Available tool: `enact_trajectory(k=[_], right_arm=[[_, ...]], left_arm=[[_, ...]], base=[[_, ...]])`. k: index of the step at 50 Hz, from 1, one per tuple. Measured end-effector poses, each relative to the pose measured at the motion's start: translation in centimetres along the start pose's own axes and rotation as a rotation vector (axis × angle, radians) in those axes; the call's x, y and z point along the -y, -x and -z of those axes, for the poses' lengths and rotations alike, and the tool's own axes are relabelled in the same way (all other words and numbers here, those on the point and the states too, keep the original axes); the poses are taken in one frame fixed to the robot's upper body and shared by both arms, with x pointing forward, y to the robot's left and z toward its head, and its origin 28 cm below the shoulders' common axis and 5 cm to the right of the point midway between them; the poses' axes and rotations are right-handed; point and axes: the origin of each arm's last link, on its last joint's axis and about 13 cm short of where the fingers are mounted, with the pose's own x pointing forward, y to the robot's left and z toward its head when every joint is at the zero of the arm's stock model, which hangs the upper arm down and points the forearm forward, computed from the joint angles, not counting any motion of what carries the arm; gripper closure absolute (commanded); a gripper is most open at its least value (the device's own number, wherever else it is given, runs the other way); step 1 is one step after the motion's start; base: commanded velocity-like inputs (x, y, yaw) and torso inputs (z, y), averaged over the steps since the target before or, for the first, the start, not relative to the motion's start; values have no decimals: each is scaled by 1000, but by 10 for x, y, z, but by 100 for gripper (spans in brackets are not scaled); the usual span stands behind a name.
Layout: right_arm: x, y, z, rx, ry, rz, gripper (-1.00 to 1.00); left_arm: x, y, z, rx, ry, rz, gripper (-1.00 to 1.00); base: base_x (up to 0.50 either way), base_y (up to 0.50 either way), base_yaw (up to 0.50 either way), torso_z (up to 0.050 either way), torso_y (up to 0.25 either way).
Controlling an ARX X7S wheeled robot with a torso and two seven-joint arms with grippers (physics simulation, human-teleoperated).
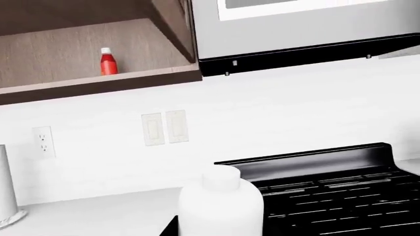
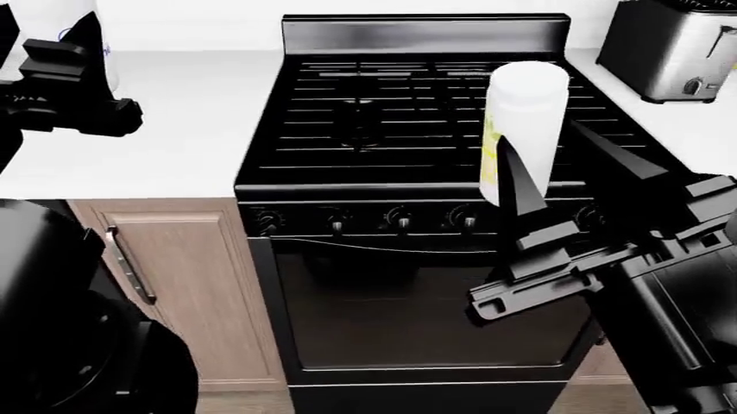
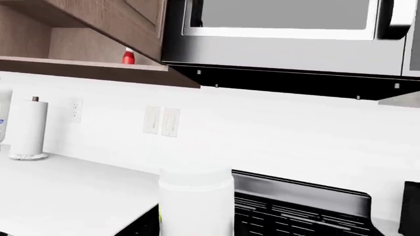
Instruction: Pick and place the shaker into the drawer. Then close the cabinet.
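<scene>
Shaker: the white shaker [image 2: 524,129] with yellow marks stands upright in the air above the front of the black stove [image 2: 403,112], held at its lower end; the right wrist view shows it close up as a white cylinder [image 3: 196,204].
Right gripper: the right gripper [image 2: 553,185] grasps the shaker's base, one dark finger [image 2: 519,185] against its side.
Left gripper: the left gripper [image 2: 69,82] hovers over the white desk [image 2: 185,129] left of the stove; whether its fingers are released or clenched cannot be told.
Cabinet: a brown wood door [image 2: 173,285] with a silver bar handle [image 2: 129,263] sits under the desk.
Jar: a white jar [image 1: 220,206] fills the near part of the left wrist view.
Shelf: a red bottle [image 1: 108,62] stands on the open upper shelf [image 1: 98,81].
Toaster: a silver toaster [image 2: 674,47] rests right of the stove.
</scene>
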Motion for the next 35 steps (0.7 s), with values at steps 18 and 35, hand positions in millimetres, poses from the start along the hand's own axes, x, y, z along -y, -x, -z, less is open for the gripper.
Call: enact_trajectory(k=[18,35], right_arm=[[0,1,0,3,-3,0,100],[1,1,-1,8,-3,8,100]], left_arm=[[0,1,2,-6,-4,0,100],[2,2,4,-9,-7,9,100]], base=[[-202,15,-500,1,0],[-90,16,-500,0,0]])
